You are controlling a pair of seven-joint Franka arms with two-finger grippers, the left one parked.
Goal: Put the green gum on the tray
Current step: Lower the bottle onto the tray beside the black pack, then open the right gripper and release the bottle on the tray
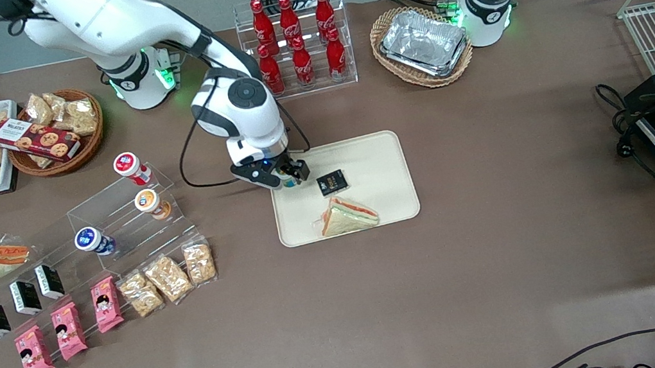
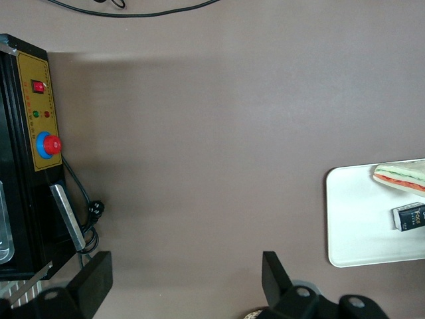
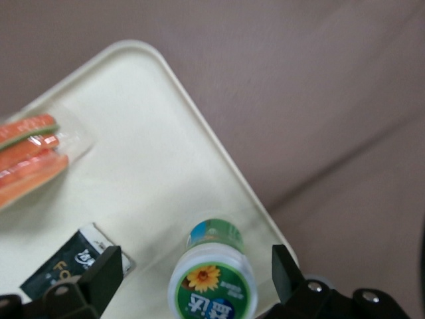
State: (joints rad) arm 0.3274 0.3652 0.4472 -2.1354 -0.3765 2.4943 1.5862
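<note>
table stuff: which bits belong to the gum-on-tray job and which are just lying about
Job:
green gum, standing on the tray between the fingers
tray
gripper, open over the tray

Lying about:
sandwich and black packet, both on the tray
cola bottles
foil trays

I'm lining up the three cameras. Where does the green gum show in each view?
Front view: the green gum is mostly hidden under the gripper, at the edge of the tray toward the working arm.
Left wrist view: not in it.
Right wrist view: it stands on the tray between the open fingers.
Shared landmark: the wrapped sandwich on the tray.
</note>
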